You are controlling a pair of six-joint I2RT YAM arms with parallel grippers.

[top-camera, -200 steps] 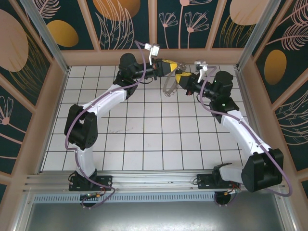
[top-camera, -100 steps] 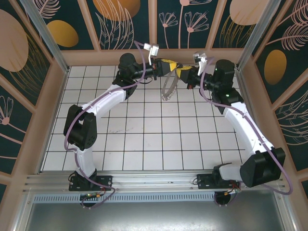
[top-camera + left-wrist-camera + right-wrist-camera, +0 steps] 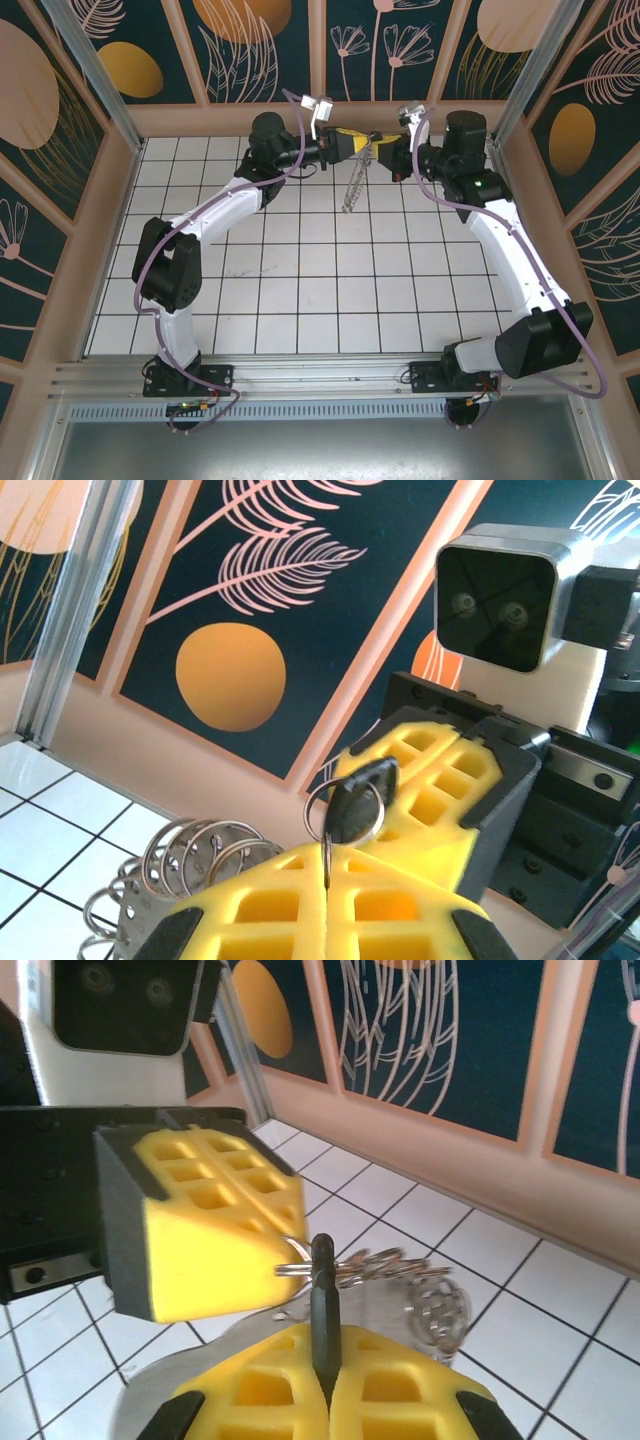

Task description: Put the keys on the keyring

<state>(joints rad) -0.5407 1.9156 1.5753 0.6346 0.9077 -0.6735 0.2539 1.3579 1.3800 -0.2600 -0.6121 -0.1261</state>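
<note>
White-tiled table (image 3: 300,290): above its far edge the left gripper (image 3: 362,141) is clamped on the silvery keyring (image 3: 351,187), which dangles below. Just beside it, the right gripper (image 3: 378,150) pinches the black-headed key (image 3: 321,1295). Threading seems in hand; next, ease the key's hole along the ring wire

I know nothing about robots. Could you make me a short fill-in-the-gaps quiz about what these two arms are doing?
1. The right gripper is shut on a small black-headed ____.
2. The left gripper pinches the silvery ____, whose loop of tiny rings hangs down.
3. The finger pads of both grippers are coloured ____.
Missing words: key; keyring; yellow.
</note>
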